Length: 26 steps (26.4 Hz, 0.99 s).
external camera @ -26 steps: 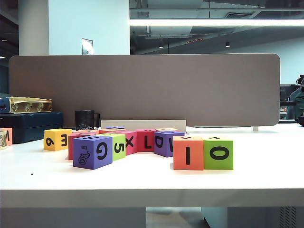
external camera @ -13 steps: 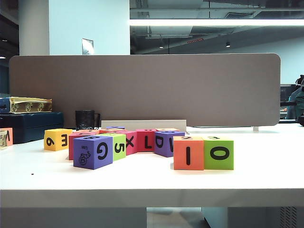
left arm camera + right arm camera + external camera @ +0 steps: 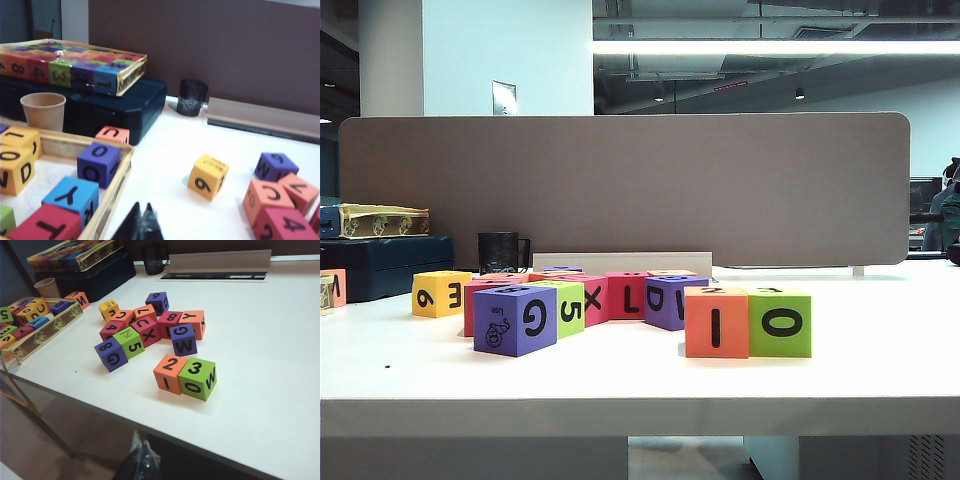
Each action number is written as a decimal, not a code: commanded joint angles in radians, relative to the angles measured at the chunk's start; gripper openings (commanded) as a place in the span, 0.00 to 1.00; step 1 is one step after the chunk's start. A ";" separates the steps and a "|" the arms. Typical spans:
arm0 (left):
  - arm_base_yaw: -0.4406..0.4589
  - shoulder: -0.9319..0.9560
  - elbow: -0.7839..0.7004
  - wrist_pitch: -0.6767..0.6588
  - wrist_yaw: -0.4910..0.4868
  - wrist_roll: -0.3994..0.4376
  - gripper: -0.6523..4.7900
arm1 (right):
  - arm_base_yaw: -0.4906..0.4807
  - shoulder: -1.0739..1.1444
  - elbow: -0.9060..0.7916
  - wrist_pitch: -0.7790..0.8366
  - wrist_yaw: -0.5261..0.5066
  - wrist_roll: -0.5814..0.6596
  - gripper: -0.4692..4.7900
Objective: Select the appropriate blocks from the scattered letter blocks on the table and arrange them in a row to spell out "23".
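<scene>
Exterior view first, and nothing on the table (image 3: pixel 880 350) has shifted since a second ago: every block sits just where it did, and no arm shows in that view then or now. Far left, a shallow tray (image 3: pixel 112 192) holds spare cubes, with a paper cup (image 3: pixel 43 110) and a dark case (image 3: pixel 117 107) behind it, a patterned box (image 3: pixel 75 62) stacked on top. Moving right, the scattered letter blocks (image 3: pixel 560 300) bunch together on the smooth white top, a yellow cube (image 3: pixel 207 176) with a "6" at their left edge, a black mug (image 3: pixel 500 252) behind. Right of them, the orange cube (image 3: pixel 170 373) and the lime green cube (image 3: pixel 197 378) stand touching, side by side near the front edge, tops reading "2" and "3". A grey-brown partition (image 3: pixel 720 190) walls off the far side under office ceiling lights. The left gripper (image 3: pixel 141 226) hovers above the table beside the tray, fingers pressed together, empty. The right gripper (image 3: pixel 141 460) hangs off the near table edge, fingers together, holding nothing.
</scene>
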 commanded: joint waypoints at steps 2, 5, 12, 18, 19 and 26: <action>0.001 -0.004 -0.020 0.039 0.005 -0.007 0.11 | 0.000 -0.010 0.003 0.010 -0.003 0.000 0.09; 0.001 -0.014 -0.039 0.039 0.008 -0.007 0.11 | 0.000 -0.010 0.003 0.010 -0.003 0.000 0.09; 0.001 -0.123 -0.078 -0.061 0.020 -0.020 0.11 | 0.000 -0.011 0.003 0.010 -0.003 0.000 0.09; 0.000 -0.145 -0.078 -0.195 0.033 -0.014 0.11 | 0.000 -0.013 0.003 0.010 -0.003 0.000 0.09; 0.000 -0.145 -0.078 -0.248 0.034 -0.014 0.11 | 0.000 -0.013 0.003 0.010 -0.003 0.000 0.09; -0.001 -0.145 -0.078 -0.321 0.050 -0.003 0.11 | 0.000 -0.013 0.003 0.010 -0.003 0.000 0.09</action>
